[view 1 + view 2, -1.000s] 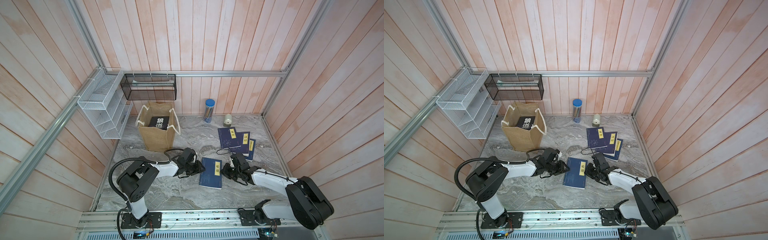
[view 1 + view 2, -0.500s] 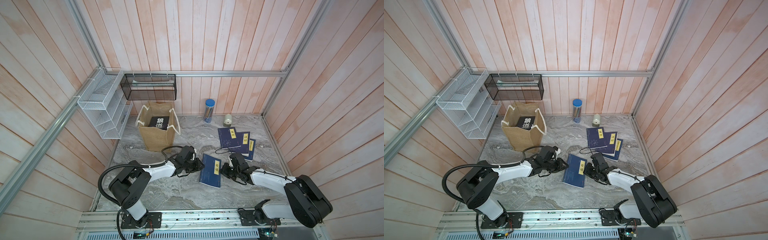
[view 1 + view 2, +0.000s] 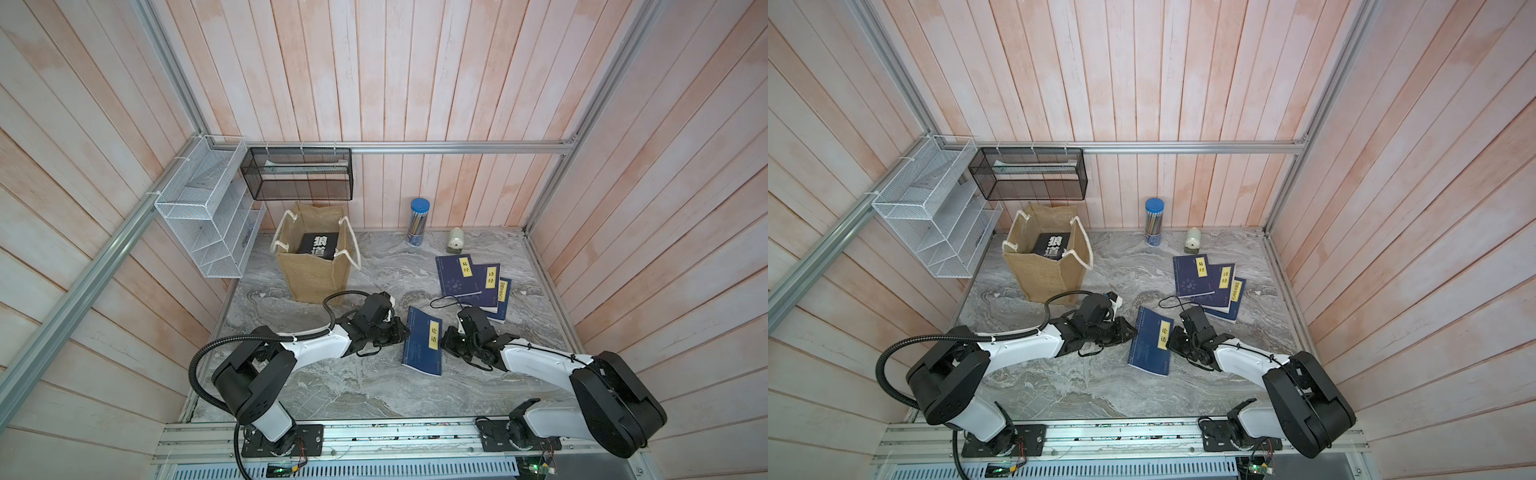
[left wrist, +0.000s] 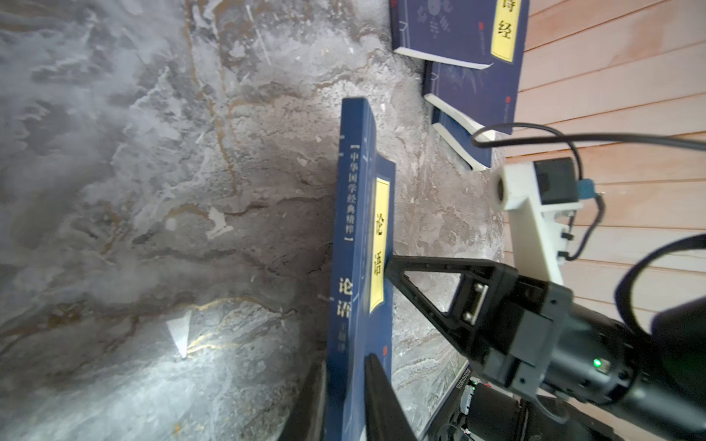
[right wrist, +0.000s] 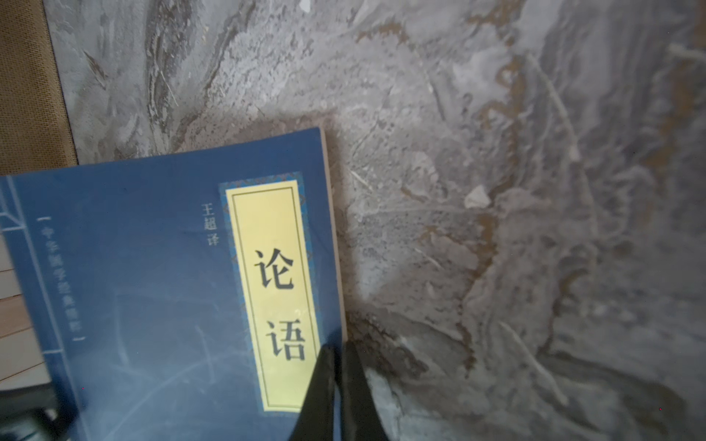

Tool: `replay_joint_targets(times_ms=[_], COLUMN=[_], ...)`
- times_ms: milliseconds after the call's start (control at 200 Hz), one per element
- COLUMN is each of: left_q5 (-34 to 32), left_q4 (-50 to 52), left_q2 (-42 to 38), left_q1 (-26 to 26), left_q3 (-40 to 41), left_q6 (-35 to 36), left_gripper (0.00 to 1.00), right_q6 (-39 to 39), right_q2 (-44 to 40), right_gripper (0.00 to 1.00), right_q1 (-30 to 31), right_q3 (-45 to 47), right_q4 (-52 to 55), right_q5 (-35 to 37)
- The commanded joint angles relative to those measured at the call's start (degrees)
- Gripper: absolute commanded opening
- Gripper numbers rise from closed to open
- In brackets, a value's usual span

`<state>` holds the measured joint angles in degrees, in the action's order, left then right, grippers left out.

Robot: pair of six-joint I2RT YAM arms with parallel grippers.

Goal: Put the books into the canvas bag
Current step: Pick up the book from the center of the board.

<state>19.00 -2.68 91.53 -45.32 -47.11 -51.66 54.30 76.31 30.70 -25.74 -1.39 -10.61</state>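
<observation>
One navy book (image 3: 422,347) is the live item, mid-tabletop (image 3: 374,390), caught between the two arms. The left gripper (image 3: 401,334) is at its spine edge. In the left wrist view the fingers (image 4: 376,397) sit one on each cover across the spine, so it is closing to grasp the navy book. The right gripper (image 3: 446,338) is at the opposite, page edge. It is clenched, tips together by the yellow label in the right wrist view; can't tell if any cover is nipped.

The book looks tipped up rather than flat; how steep is unclear. Its long axis runs from the robot's side toward the back wall, slightly slanted, with the title top toward the wall and the label cover facing up.

Key relation: the canvas bag (image 3: 316,266) stands behind and to the left of the book, on the left arm's side, so the left arm is nearer. The bag is upright with its mouth open upward and a black book (image 3: 319,245) already inside. My read is that the left arm carries the book and the long axis must swing to vertical to drop through the mouth.

Three navy books (image 3: 471,280) lie fanned flat at back right, near the right arm, not yet bagged.
</observation>
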Motion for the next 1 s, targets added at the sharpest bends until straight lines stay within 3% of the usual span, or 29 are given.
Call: replay_joint_targets(times_ms=[0, 490, 770, 995], left_q5=[3.4, -0.6, -9.7, -16.8], left_q4=[-5.0, -1.6, 10.9, 21.7], left_q2=[-1.4, 0.5, -7.4, -16.7], left_q1=[-2.7, -5.1, -4.2, 0.3], left_q3=[-0.3, -2.3, -6.8, -11.4], left_q6=[1.3, 2.4, 10.7, 19.2], left_gripper=[0.21, 0.20, 0.07, 0.05], right_q6=[0.8, 1.0, -2.8, -6.1], right_q2=[0.8, -3.4, -8.9, -9.7], right_gripper=[0.01, 0.01, 0.26, 0.30], right_q1=[2.9, 3.2, 3.1, 3.2], right_q3=[2.5, 3.8, -3.1, -13.9], right_q4=[2.1, 4.2, 14.1, 19.3], right_q5=[-5.6, -4.2, 1.2, 4.0])
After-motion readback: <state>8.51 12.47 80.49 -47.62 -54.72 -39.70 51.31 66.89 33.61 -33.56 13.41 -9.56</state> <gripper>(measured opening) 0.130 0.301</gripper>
